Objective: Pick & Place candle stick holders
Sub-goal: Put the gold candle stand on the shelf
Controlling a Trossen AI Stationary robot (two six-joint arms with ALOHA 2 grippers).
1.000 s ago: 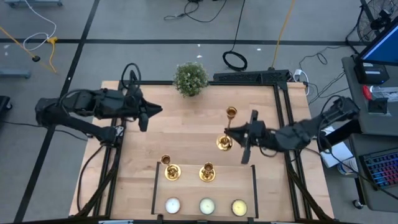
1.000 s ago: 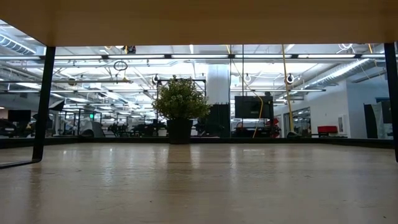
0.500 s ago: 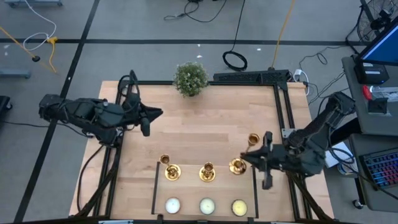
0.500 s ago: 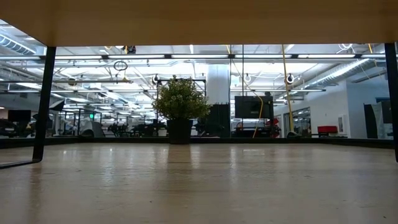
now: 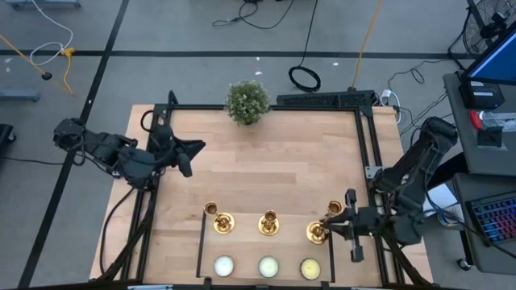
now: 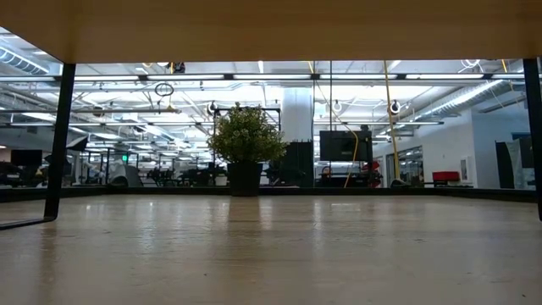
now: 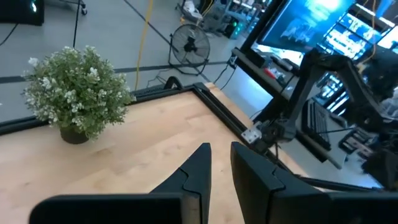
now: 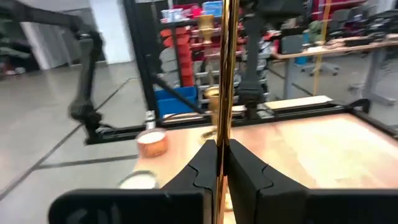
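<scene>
Two gold candle stick holders [image 5: 219, 221] [image 5: 268, 222] stand on their round bases near the table's front edge. A third candle stick holder [image 5: 321, 225] is at their right, in line with them, with my right gripper [image 5: 332, 225] shut on it. I cannot tell whether its base [image 5: 315, 233] touches the wood. My left gripper [image 5: 192, 150] hovers over the table's left side. Its fingers [image 7: 200, 163] are a narrow gap apart with nothing between them. My right gripper pinches the holder's thin gold stem [image 8: 221, 118] between its two fingers [image 8: 207, 163]. They come level from the table's right side and lie across the stem. The holder stays about upright, cup [image 5: 334, 209] on top, base below the fingers.
Three round tealight candles [image 5: 223, 266] [image 5: 268, 266] [image 5: 310, 267] lie in a row at the front edge, between two black rails [image 5: 200, 246] [image 5: 330, 246]. A bushy potted plant [image 5: 247, 101] stands at the far edge. Bare wood fills the table's middle.
My right gripper has carried the third holder from the table's right middle toward the near edge and down, into line with the other two, still shut on its stem. My left gripper has stayed about where it was and rolled.
</scene>
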